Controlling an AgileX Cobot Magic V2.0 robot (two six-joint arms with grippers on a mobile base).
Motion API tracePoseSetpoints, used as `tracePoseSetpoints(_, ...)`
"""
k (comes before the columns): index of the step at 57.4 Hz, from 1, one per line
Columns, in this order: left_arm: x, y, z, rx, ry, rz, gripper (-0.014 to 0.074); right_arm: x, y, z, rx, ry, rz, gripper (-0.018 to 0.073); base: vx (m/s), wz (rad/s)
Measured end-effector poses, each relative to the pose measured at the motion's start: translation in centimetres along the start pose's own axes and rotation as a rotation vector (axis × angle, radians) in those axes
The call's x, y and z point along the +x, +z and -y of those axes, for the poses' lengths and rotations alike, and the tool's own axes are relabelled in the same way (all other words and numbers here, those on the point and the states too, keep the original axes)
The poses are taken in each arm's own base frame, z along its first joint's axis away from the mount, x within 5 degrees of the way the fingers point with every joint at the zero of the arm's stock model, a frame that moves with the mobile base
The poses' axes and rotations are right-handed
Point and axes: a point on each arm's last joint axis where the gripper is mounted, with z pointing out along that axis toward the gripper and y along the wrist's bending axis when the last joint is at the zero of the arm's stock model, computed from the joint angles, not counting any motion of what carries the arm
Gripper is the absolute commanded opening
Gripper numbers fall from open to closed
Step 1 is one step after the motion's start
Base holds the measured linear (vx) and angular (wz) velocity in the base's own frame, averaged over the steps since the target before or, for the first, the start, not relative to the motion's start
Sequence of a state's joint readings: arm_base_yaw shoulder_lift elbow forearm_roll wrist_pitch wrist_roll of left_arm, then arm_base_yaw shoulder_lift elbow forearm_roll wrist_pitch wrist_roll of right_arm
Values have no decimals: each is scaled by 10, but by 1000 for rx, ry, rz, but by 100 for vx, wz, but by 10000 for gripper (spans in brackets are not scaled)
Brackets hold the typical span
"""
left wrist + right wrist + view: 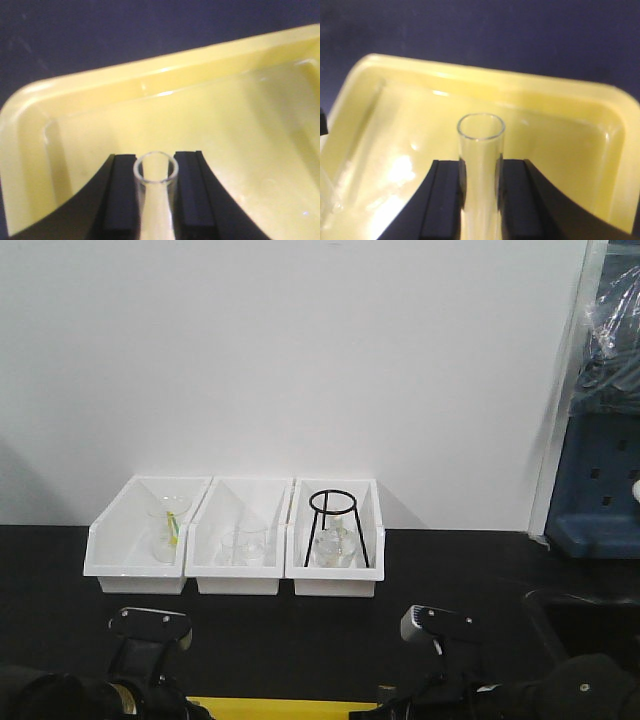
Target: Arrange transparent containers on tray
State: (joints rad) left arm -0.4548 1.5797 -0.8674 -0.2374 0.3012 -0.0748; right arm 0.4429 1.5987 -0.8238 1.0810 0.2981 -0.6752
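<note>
Left claw (156, 192) and right claw (480, 195) each grip one test tube (156, 172) (481, 131) between closed pads, long axis along the claw, open rim forward, above the yellow tray (150, 90) floor.

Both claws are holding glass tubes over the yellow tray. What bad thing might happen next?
1. The left claw pinches its tube just below the rim, between two flat pads. Smooth glass might slip out and crack on the tray.
2. The right claw holds its tube the same way. Squeezing harder might break it.
3. The tubes are round, so once laid down they may roll and knock together.
</note>
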Motion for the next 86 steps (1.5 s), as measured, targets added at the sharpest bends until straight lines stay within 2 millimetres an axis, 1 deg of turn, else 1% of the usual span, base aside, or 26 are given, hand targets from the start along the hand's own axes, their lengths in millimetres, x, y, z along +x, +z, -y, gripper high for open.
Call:
tracePoseSetpoints(6, 5, 15, -3, -14, -8, -40, 106, 2, 9, 4, 12, 14, -21, 115, 0, 0)
tracePoseSetpoints(17, 12, 34, -6, -31, -18, -91, 122, 7, 22, 10, 27, 74, -46, 144, 0, 0)
tracePoseSetpoints(23, 17, 42, -8, -40, -22, -121, 160, 9, 27, 12, 33, 93, -58, 181, 0, 0)
tracePoseSetpoints(25, 18, 44, -9, -42, -23, -128, 190, 10, 28, 13, 34, 96, -62, 204, 0, 0)
tracePoseSetpoints(30, 19, 46, -9, -44, -23, -135, 265, 11, 30, 14, 37, 101, -68, 268, 0, 0)
tracePoseSetpoints(35, 19, 46, -9, -44, -24, -136, 365, 11, 31, 14, 38, 103, -68, 344, 0, 0)
tracePoseSetpoints(44, 19, 46, -9, -44, -24, -135, 484, 11, 31, 14, 39, 103, -67, 452, 0, 0)
tracePoseSetpoints(50, 19, 46, -9, -44, -24, -135, 517, 11, 31, 14, 39, 103, -67, 481, 0, 0)
tracePoseSetpoints(58, 17, 44, -9, -41, -23, -125, 515, 10, 29, 13, 36, 103, -61, 480, 0, 0)
tracePoseSetpoints(65, 8, 26, -5, -22, -16, -62, 510, 3, 16, 6, 14, 85, -19, 460, 0, 0)
tracePoseSetpoints(71, -4, 2, 0, -2, 8, 32, 497, -7, -6, -4, -16, 37, 51, 424, 0, 0)
tracePoseSetpoints(77, -18, -32, 5, 21, 51, 172, 475, -18, -36, -16, -46, -41, 155, 372, 0, 0)
tracePoseSetpoints(80, -24, -53, 8, 33, 78, 253, 457, -24, -60, -25, -66, -89, 234, 336, 0, 0)
tracePoseSetpoints(86, -31, -94, 12, 53, 118, 384, 421, -29, -102, -39, -100, -175, 364, 275, 0, 0)
